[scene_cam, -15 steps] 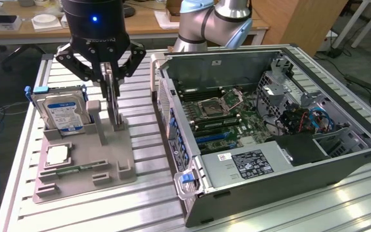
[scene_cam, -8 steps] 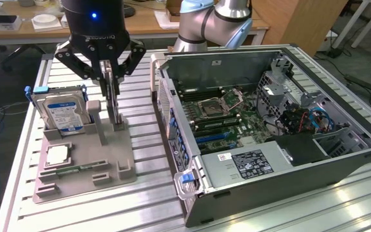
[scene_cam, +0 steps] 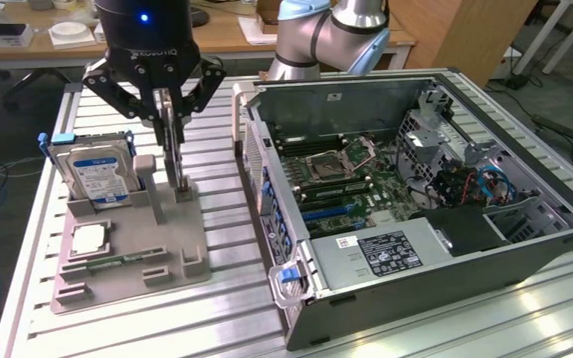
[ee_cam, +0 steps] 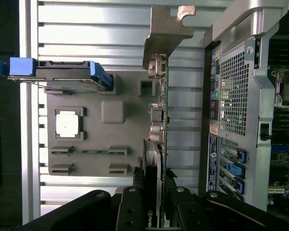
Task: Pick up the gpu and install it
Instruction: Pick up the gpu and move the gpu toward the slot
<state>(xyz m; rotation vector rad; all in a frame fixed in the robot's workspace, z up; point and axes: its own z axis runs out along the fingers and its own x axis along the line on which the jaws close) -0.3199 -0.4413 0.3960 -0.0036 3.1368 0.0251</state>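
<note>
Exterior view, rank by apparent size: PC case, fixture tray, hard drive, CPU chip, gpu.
1. PC case
2. fixture tray
3. hard drive
4. CPU chip
gpu unranked: edge-on, partly hidden by the gripper.

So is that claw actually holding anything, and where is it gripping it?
Yes: the gripper is shut on the gpu, pinching the upright card by its top edge.

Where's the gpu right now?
On the exterior view's left, the gpu hangs on edge above the grey holder, between the hard drive and the open case, its top edge clamped in the gripper.
</note>
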